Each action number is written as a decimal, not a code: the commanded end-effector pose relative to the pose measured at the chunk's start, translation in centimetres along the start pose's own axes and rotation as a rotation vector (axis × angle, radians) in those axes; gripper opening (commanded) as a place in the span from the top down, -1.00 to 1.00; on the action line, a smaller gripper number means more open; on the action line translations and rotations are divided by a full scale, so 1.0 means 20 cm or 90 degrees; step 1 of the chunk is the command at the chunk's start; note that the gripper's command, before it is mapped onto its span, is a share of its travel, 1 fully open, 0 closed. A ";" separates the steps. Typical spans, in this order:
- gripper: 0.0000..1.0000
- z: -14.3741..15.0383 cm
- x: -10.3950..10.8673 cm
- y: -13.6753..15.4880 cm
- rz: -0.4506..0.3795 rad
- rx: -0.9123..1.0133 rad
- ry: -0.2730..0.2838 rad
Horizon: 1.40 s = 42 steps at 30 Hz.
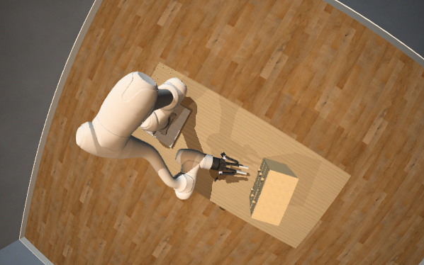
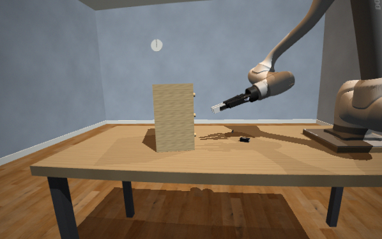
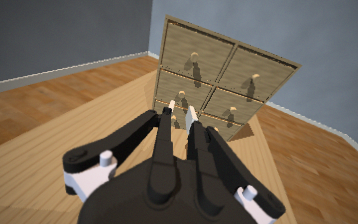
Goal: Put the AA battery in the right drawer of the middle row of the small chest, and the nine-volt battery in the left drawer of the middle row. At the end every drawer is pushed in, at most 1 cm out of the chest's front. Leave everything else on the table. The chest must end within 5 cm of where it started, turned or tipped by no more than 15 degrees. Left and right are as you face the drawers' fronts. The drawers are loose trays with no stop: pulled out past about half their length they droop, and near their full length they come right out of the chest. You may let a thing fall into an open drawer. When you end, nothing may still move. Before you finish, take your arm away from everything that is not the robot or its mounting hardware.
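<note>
The chest (image 1: pixel 278 198) (image 2: pixel 174 118) (image 3: pixel 213 47) stands upright with six drawers, which look pushed in. The middle-row left drawer (image 3: pixel 199 94) and middle-row right drawer (image 3: pixel 218 103) have round knobs. My gripper (image 1: pixel 246 171) (image 2: pixel 215 108) (image 3: pixel 180 109) is a little open, with nothing between the fingertips. It is in front of the left column, short of the fronts, tilted down. In the wrist view its tips overlap the area just below the middle-left knob (image 3: pixel 181 93). A small black block (image 2: pixel 244 139) and a smaller dark thing (image 2: pixel 232 131) lie on the table; I cannot tell which battery either is.
The table (image 1: pixel 317 198) (image 2: pixel 132 161) carries the chest at one end and the arm's base plate (image 1: pixel 181 124) (image 2: pixel 349 149) at the other. The arm reaches over the table between them. In the top view the arm and gripper hide part of the table.
</note>
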<state>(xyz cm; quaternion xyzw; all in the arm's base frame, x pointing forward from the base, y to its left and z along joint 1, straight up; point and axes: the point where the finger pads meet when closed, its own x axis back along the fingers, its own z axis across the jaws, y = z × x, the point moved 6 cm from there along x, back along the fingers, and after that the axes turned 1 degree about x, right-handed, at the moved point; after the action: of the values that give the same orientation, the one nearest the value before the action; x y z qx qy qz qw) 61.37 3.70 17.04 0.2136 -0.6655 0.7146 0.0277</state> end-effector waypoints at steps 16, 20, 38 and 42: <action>0.60 0.00 -0.21 0.00 -0.001 0.000 0.000; 0.60 0.00 -0.28 -0.01 -0.001 0.000 0.000; 0.60 0.00 -0.34 -0.01 -0.001 0.000 0.000; 0.60 0.00 -0.34 -0.01 -0.001 0.000 0.000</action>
<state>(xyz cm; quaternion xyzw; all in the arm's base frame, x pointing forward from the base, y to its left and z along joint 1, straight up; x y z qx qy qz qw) 67.33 5.42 15.02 0.2138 -0.6662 0.7139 0.0268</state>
